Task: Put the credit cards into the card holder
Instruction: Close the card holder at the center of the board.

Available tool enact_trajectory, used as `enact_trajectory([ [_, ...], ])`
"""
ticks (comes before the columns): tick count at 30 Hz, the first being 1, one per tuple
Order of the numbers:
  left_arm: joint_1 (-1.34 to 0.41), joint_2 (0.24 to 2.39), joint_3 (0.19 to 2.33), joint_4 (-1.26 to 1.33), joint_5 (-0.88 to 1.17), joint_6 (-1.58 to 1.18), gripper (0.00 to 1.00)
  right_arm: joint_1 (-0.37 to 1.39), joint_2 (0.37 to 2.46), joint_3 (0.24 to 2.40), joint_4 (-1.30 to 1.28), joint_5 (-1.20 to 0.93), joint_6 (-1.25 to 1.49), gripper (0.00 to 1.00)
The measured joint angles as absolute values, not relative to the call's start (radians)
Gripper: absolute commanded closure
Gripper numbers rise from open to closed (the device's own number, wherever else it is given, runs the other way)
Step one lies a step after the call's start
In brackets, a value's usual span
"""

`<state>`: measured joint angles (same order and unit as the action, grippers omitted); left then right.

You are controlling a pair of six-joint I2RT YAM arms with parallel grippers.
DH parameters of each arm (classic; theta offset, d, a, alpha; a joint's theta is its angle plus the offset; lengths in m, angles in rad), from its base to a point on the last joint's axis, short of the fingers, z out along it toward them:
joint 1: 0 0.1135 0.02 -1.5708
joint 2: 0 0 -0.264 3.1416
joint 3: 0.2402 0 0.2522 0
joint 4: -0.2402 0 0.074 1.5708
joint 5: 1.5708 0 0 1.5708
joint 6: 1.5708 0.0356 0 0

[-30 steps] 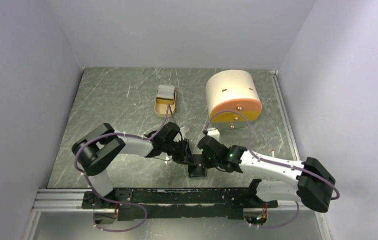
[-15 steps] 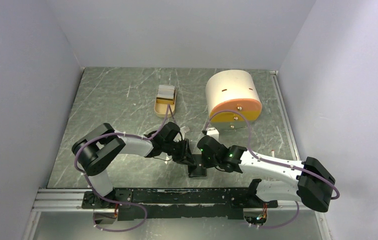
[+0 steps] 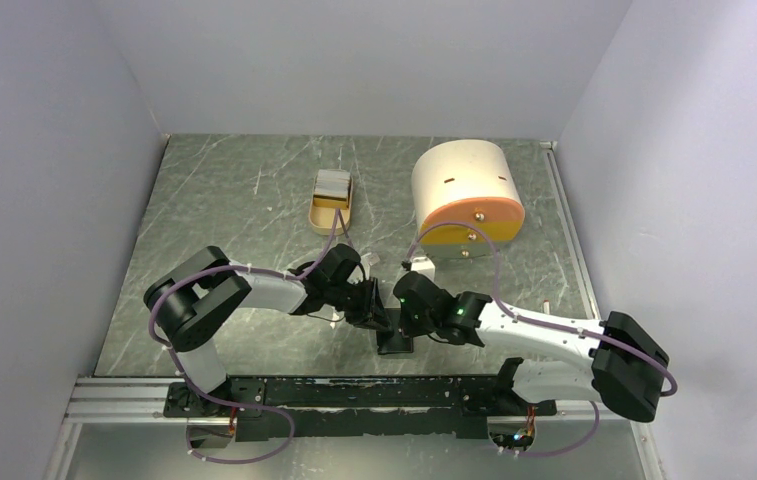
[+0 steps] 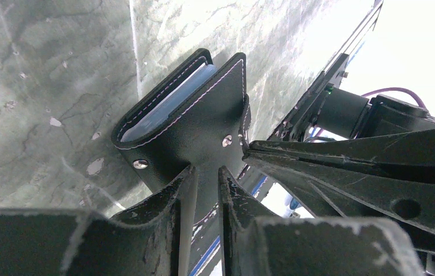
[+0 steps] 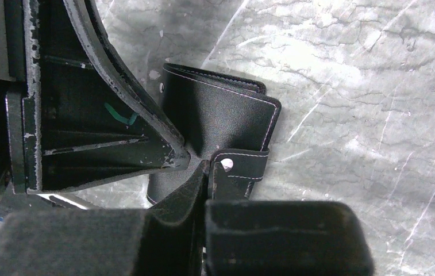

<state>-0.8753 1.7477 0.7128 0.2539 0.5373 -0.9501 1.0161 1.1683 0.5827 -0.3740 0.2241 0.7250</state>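
Observation:
The black card holder [image 4: 195, 123] lies folded on the table near the front edge, its blue-grey inner pockets [image 4: 166, 100] showing; from above only its lower part [image 3: 395, 342] shows under the two grippers. My left gripper [image 4: 206, 181] is slightly open over the card holder. My right gripper [image 5: 208, 172] is shut on the snap tab [image 5: 243, 164] from the other side. The two grippers, left [image 3: 378, 317] and right [image 3: 401, 316], meet over it. The credit cards [image 3: 332, 183], whitish-grey, lie in the tan tray [image 3: 315, 210] at the back.
A big cream-and-orange cylinder [image 3: 466, 190] lies on its side at the back right. Grey walls close in the table on three sides. A black rail [image 3: 354, 392] runs along the near edge.
The right arm has edged slightly to the left. The left gripper's opening is unchanged; the right gripper has just shut.

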Motion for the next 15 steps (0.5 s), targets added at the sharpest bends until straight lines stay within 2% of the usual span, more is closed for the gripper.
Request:
enact_trajectory([
  [15,-0.875,1.748,0.713,0.255,0.538,-0.95,0.74,1.016,1.194,0.57,-0.347,0.209,0.73,1.0],
])
